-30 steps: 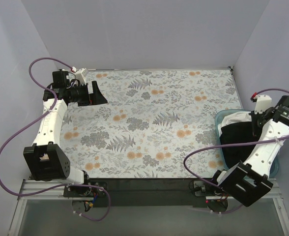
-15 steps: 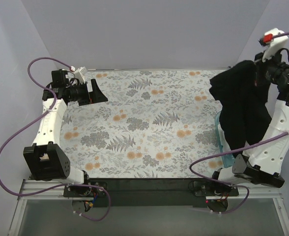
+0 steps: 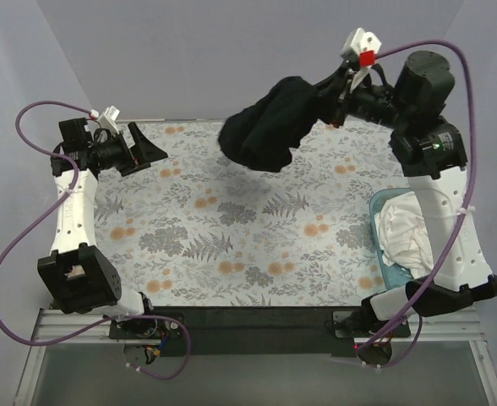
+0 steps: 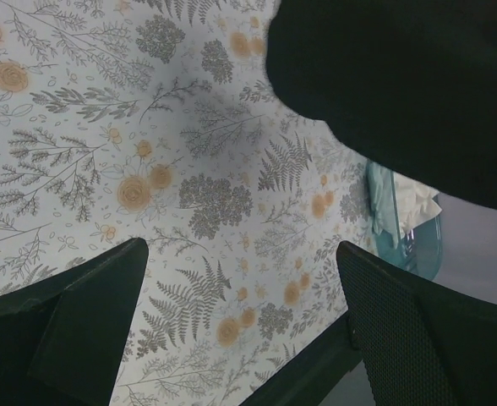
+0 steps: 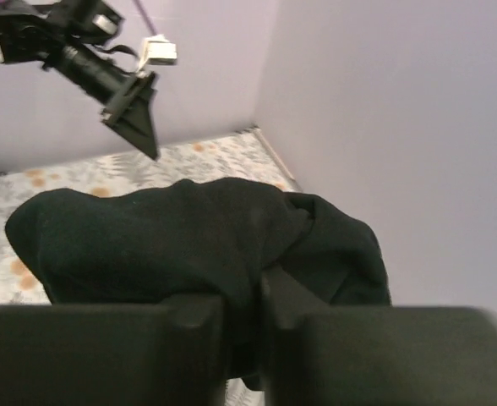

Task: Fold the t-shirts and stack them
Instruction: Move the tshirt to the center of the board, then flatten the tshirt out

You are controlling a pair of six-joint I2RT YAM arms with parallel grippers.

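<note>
Right gripper (image 3: 320,97), clenched on the bunched black t-shirt (image 3: 265,131), holds it aloft at upper centre; left gripper (image 3: 150,145) gapes empty at upper left; next, I judge, spread it flat on the floral sheet (image 3: 257,228).

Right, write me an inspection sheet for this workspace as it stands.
Surface: floral-printed cloth sheet lies flat over the table.
Job's things: black t-shirt bunched, hanging in the air over the sheet's far side; white t-shirts crumpled in the teal tub at the right edge.
Clutter: nothing seen.
Claws: left claw open, empty, above the sheet; right claw shut on the black t-shirt.
Cables: purple cables loop off both arms.
Surroundings: plain walls on three sides.
</note>
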